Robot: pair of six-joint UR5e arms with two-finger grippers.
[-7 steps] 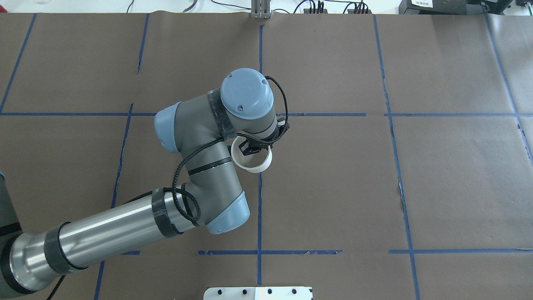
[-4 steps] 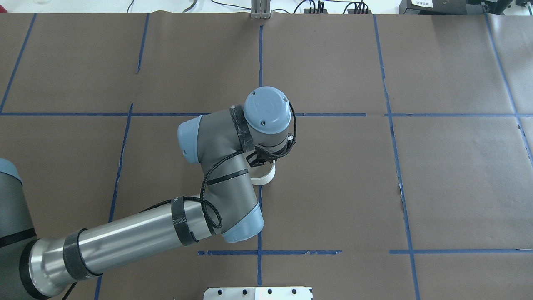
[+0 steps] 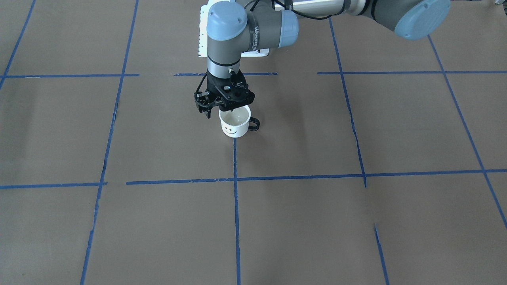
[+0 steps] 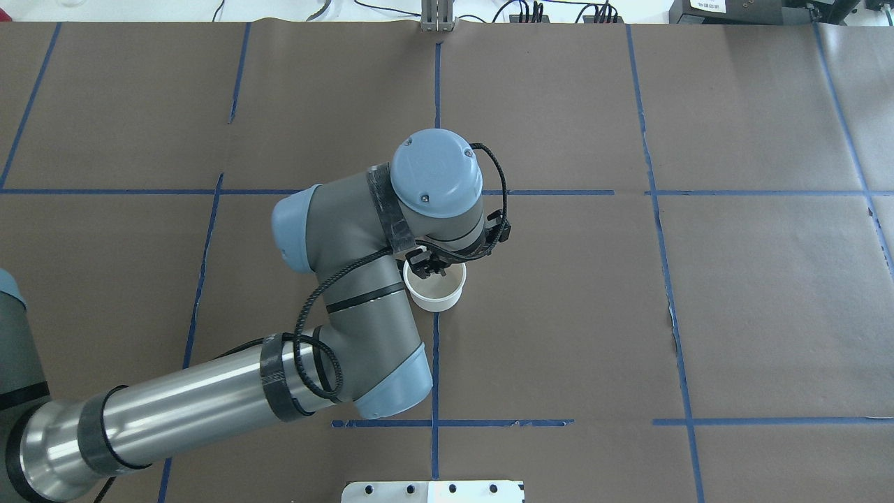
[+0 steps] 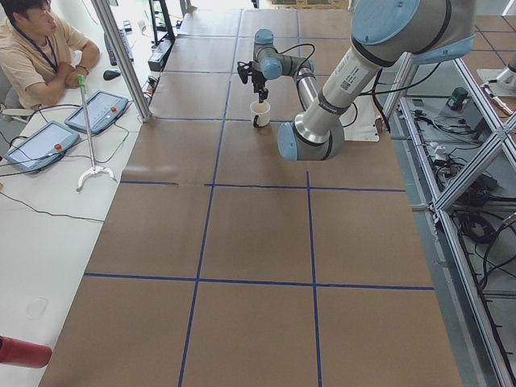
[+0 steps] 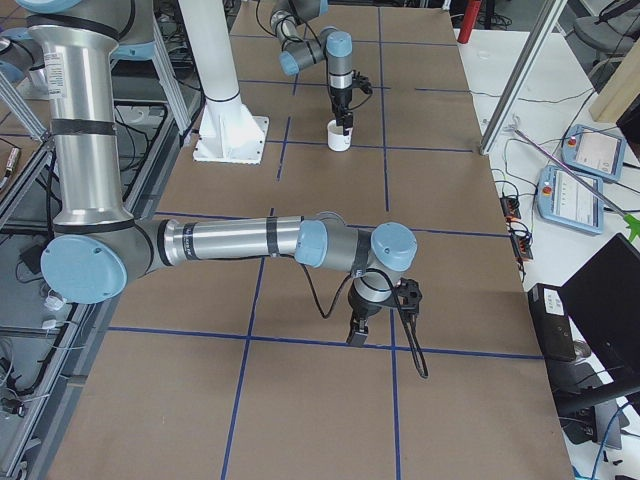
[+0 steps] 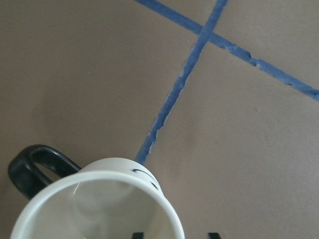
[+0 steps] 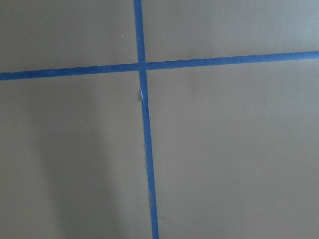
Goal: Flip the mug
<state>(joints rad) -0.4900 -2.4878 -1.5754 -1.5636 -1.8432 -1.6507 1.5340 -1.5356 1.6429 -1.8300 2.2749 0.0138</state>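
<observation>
Left arm (image 4: pixel 195 405): enters the overhead view at lower left, elbow bent, reaching to the frame's centre.
Left wrist (image 3: pixel 223 39): upright, upper middle of the front-facing view.
Left hand (image 3: pixel 219 112): points down, jaws apart.
Right arm (image 6: pixel 220 242): level across the middle of the right-side view.
Right hand (image 6: pixel 357 335): points down; grip unclear.

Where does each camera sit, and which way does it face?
Front-facing: across the table, facing robot; left arm, mug.
Overhead: behind robot, looking down; left arm, mug.
Exterior left: table's left end; left arm near.
Exterior right: opposite end; right arm near.
Left wrist: down onto mug; fingertips show.
Right wrist: down onto table; no body.
All but right wrist share the mug.
</observation>
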